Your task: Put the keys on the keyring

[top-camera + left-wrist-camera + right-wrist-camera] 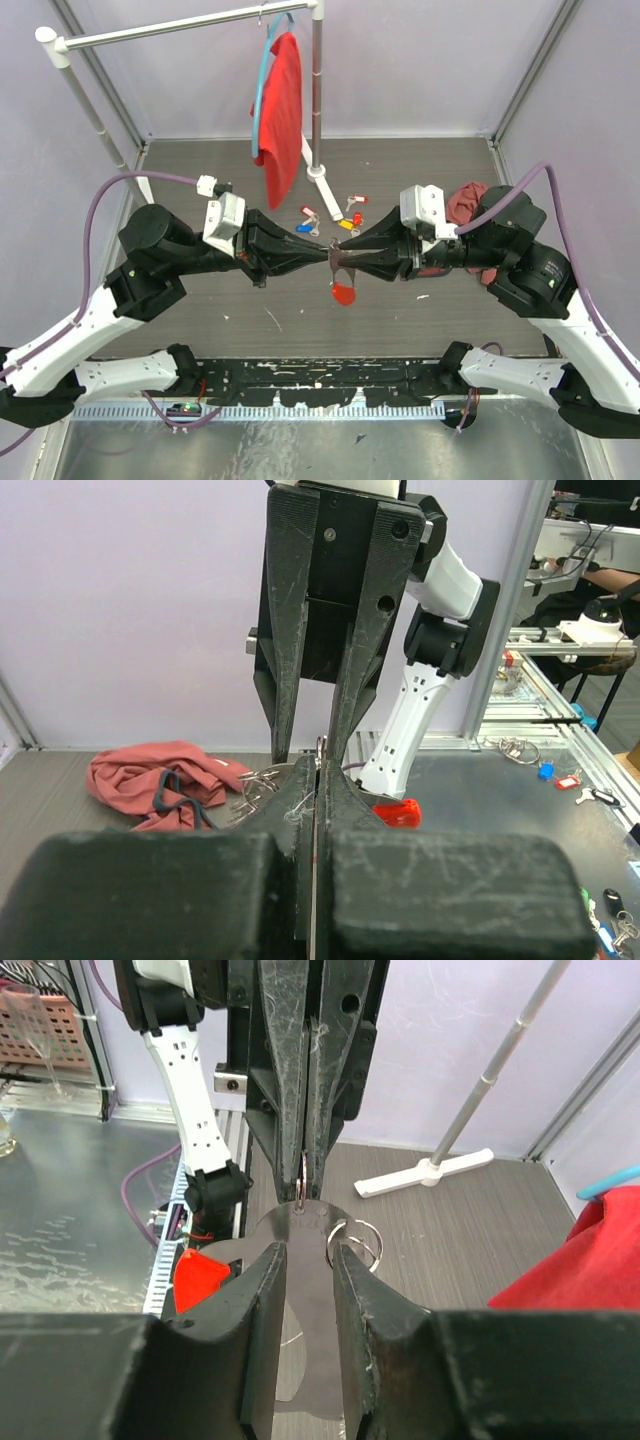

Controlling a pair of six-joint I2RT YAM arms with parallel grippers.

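Pale lilac walls (pixel 420 60) enclose a grey wood-grain tabletop (pixel 200 180) and white rack (pixel 180 25).

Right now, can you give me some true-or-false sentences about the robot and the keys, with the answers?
1. The left gripper is shut. True.
2. The red cloth lies crumpled beside the keys. False: it hangs on a hanger, high up at the back.
3. Some keys lie loose on the table, beyond the grippers. True.
4. The keyring's red piece sits on top of the right arm. False: it is where the two grippers meet.
5. The right gripper has its fingers pressed together. False: they stand apart, with a flat silvery piece between them.
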